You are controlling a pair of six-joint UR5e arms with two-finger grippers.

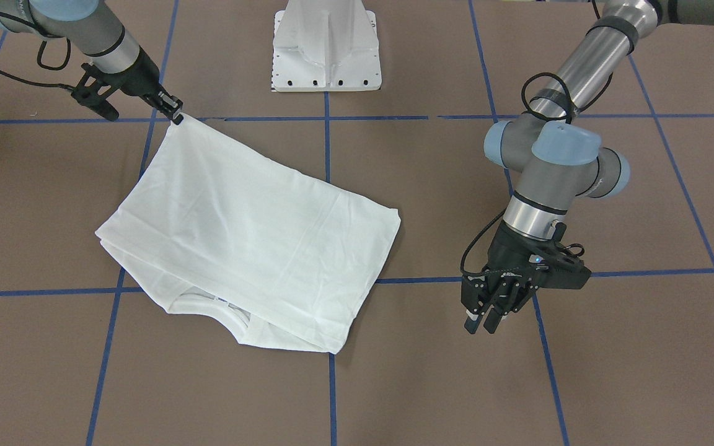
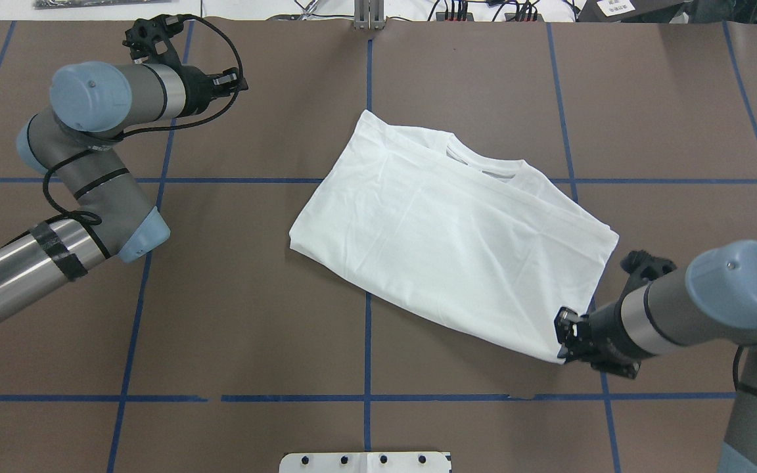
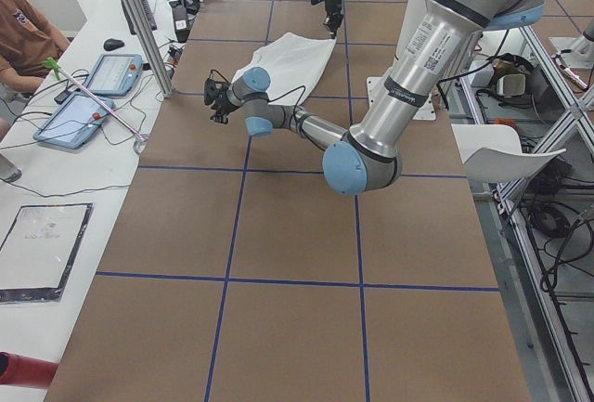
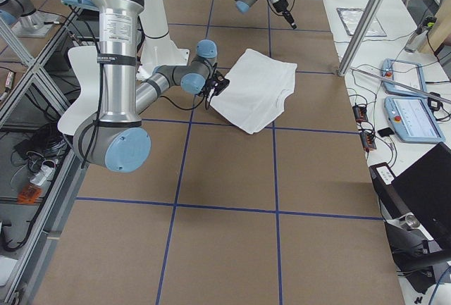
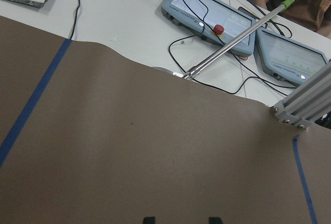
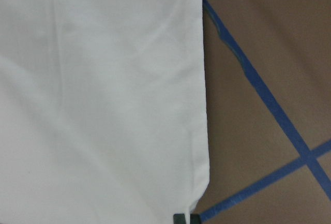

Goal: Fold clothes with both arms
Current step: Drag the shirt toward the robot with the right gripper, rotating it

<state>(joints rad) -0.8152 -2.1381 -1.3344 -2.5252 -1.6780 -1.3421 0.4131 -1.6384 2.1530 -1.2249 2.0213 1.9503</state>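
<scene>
Now: right claw (image 1: pixel 175 115) pinched on a T-shirt (image 1: pixel 251 235) corner; left claw (image 1: pixel 484 322) empty.
White T-shirt folded to a rough rectangle, lying aslant on the brown surface (image 1: pixel 642 371) across the blue tape lines (image 1: pixel 327 148). Ribbed collar (image 1: pixel 211 305) shows at the edge on the operators' side. Right claw closed on the corner toward the robot's side, cloth rising to a point there. Left claw well apart from the shirt, fingers pointing down, parted by a small gap, nothing between them, above a tape line.
</scene>
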